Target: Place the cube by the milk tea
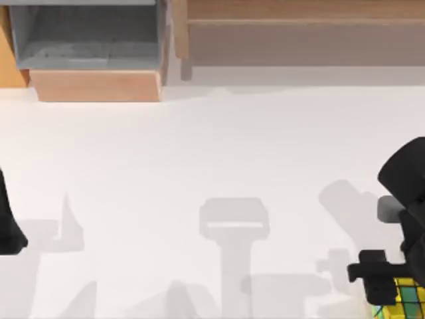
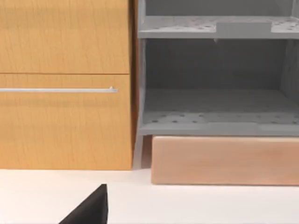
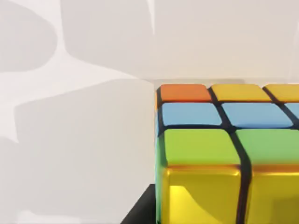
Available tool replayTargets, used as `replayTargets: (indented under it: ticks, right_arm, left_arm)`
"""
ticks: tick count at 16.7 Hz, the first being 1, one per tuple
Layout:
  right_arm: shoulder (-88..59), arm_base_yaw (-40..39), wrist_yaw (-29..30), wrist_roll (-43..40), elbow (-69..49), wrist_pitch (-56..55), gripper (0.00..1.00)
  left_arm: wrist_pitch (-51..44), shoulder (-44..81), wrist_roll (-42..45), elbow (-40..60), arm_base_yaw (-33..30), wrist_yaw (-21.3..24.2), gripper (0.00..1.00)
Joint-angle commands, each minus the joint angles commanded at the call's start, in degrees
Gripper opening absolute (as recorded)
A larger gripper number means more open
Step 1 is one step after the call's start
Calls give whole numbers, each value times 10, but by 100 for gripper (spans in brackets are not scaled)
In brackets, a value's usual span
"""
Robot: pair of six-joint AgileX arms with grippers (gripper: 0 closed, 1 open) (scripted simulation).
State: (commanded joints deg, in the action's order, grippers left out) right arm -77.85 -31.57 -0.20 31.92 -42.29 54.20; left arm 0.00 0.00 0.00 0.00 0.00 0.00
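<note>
The right gripper [image 1: 384, 287] has a finger against the cube [image 1: 406, 299] at the table's [image 1: 199, 153] near right corner, finger state unreadable; rigid, light and smooth-tiled, it is probably asking for opposite flat faces.

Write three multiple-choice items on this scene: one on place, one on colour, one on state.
1. Where on the table is the cube?
A. top view's lower right corner
B. centre
C. inside the grey shelf

2. Which tile colour shows on the cube?
A. purple
B. blue
C. pink

3. Where is the left gripper?
A. over the cube
B. at the table's left edge, apart from the cube
C. inside the shelf

Answers: 1 A, it sits there beside the right gripper. 2 B, the right wrist view shows blue tiles. 3 B, it is parked there.
</note>
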Motion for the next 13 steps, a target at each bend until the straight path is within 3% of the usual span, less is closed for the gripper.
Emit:
replayTargets:
  ticks: [4,13]
  right_arm:
    - [0,0,0,0,0,0,0]
    - [0,0,0,0,0,0,68]
  left_arm:
    - [0,0,0,0,0,0,100]
    - [0,0,0,0,0,0,100]
